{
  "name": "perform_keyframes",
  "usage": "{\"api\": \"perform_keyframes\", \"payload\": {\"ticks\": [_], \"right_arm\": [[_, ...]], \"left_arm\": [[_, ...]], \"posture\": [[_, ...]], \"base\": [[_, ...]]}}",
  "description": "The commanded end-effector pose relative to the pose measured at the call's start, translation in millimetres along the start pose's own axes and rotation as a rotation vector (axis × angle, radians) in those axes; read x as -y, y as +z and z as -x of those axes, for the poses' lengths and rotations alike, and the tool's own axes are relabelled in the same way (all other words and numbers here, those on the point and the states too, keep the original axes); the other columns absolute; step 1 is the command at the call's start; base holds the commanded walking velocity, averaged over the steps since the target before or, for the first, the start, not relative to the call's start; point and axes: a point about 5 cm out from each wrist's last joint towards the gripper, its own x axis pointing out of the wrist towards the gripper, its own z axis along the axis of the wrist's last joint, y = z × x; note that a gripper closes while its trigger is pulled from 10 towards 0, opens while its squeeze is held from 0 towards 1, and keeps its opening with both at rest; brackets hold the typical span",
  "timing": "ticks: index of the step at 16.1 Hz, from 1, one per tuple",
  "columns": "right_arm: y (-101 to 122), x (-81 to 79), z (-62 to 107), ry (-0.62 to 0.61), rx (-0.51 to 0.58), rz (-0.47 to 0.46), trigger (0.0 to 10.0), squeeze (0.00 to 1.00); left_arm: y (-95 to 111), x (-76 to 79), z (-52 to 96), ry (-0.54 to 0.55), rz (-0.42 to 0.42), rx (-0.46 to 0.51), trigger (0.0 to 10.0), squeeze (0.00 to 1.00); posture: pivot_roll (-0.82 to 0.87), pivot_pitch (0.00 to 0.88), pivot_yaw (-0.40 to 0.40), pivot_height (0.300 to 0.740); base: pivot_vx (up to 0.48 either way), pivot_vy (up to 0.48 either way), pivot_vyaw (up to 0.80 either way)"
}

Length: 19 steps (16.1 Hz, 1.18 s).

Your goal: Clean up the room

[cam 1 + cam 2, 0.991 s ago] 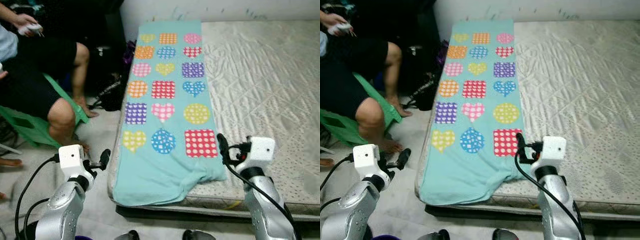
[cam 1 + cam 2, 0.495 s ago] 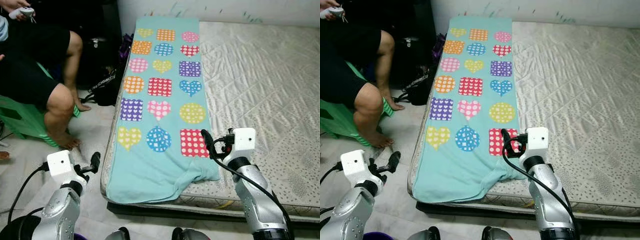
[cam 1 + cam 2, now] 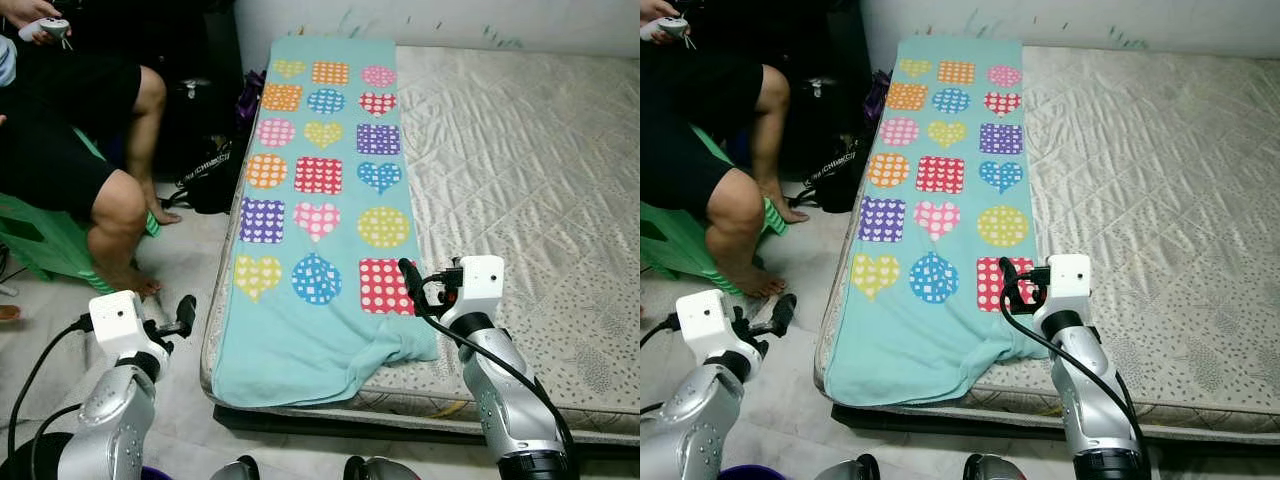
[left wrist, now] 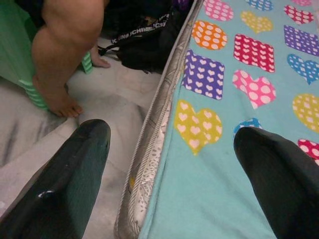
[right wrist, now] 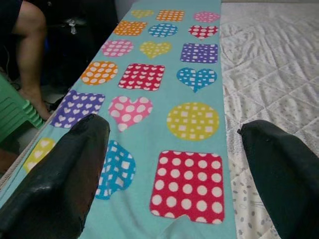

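A teal blanket (image 3: pixel 320 200) printed with coloured hearts, squares and circles lies flat along the left strip of a bare mattress (image 3: pixel 520 160). Its near end is rumpled and hangs over the mattress's front edge. My right gripper (image 3: pixel 408 282) hovers open just over the blanket's near right corner, beside the red dotted square (image 5: pixel 187 184). Off the bed's left side, my left gripper (image 3: pixel 184 314) is held open above the floor, level with the blanket's near left edge (image 4: pixel 164 199). Neither gripper holds anything.
A person sits on a green stool (image 3: pixel 40 250) at the left, bare leg (image 3: pixel 115 215) close to the bed and a white controller (image 3: pixel 45 25) in hand. A black bag (image 3: pixel 215 180) lies on the floor between them and the mattress. A wall runs behind the bed.
The whole picture has shifted a little, so the camera moved. Both grippers stay open and keep about the same places beside the blanket's near end.
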Motion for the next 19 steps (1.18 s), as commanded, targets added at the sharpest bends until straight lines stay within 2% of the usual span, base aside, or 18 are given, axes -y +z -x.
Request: {"api": "perform_keyframes", "payload": {"ticks": [1,14,17,19], "right_arm": [[-4.3,5.8,4.1,-0.025,-0.008,-0.006,10.0,0.00],[-4.4,3.3,5.5,-0.004,-0.003,-0.006,10.0,0.00],[-4.0,3.6,4.9,-0.001,-0.001,-0.005,10.0,0.00],[-4.0,3.8,4.0,0.001,-0.002,-0.002,10.0,0.00]], "left_arm": [[-5.2,-5.0,1.3,0.011,-0.009,-0.030,10.0,0.00],[-6.7,-7.0,1.2,0.022,-0.028,-0.047,10.0,0.00],[-6.1,-9.7,1.3,0.051,-0.036,-0.034,10.0,0.00],[-5.1,-14.7,2.0,0.087,-0.046,-0.026,10.0,0.00]], "posture": [[-0.11,0.178,0.004,0.740],[-0.11,0.183,0.009,0.608],[-0.11,0.187,0.008,0.574],[-0.11,0.187,0.007,0.569]], "base": [[0.000,0.000,0.00],[0.000,0.000,0.00],[0.000,0.000,0.00],[0.000,0.000,0.00]]}}
